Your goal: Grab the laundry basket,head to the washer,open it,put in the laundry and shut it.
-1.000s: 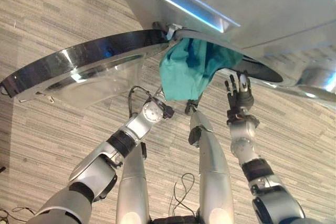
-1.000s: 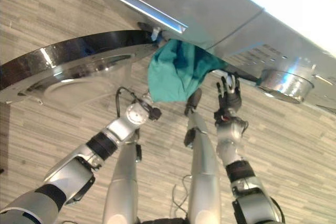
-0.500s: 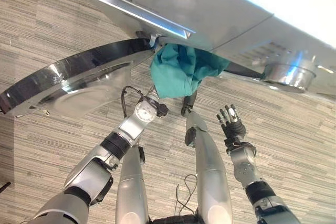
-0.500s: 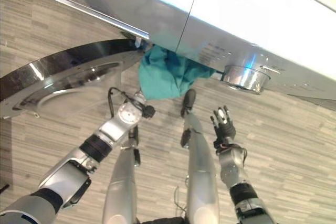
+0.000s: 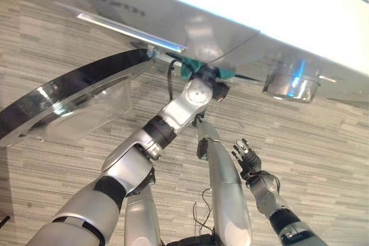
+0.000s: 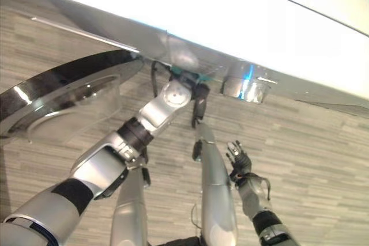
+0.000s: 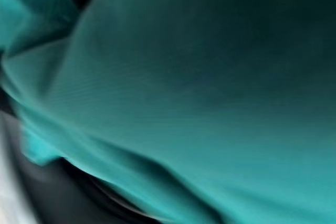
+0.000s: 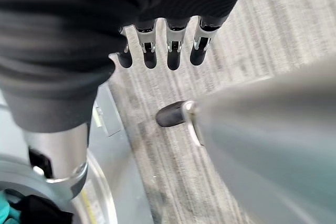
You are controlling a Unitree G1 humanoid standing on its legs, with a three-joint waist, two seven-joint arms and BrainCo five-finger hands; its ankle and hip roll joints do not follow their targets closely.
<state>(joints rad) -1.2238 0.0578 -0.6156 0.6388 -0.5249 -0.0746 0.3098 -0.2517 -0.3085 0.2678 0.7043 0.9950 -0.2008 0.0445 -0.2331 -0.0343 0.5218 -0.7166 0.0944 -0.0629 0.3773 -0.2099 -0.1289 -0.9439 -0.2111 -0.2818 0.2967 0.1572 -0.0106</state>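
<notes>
The washer (image 5: 242,10) stands as a pale, brightly lit body across the top of both eye views. Its round glass door (image 5: 75,99) hangs swung wide open to the robot's left, dark-rimmed, above the grey striped floor (image 5: 323,125). A shiny round knob (image 5: 288,87) shows on the washer's front to the right of the opening.

The left arm reaches up and forward to the washer's mouth. The left hand (image 5: 216,80) is pushed in at the edge of the opening, right against the teal laundry (image 5: 187,72), of which a small bunch shows beside the wrist. The wrist itself blocks most of the cloth from the head camera, and the fingers are hidden in the fabric, so it cannot be told whether they are clamped on it or loose.

The left wrist view gives what the eye views cannot: teal cloth in soft folds very close up, with dark drum shadow at the edges.

The right hand (image 5: 247,155) hangs low and well apart from the washer, over the floor, its fingers spread and straight, holding nothing. Its own wrist view shows the fingers (image 8: 173,51) extended in a row past the dark cover, with the floor beyond.
</notes>
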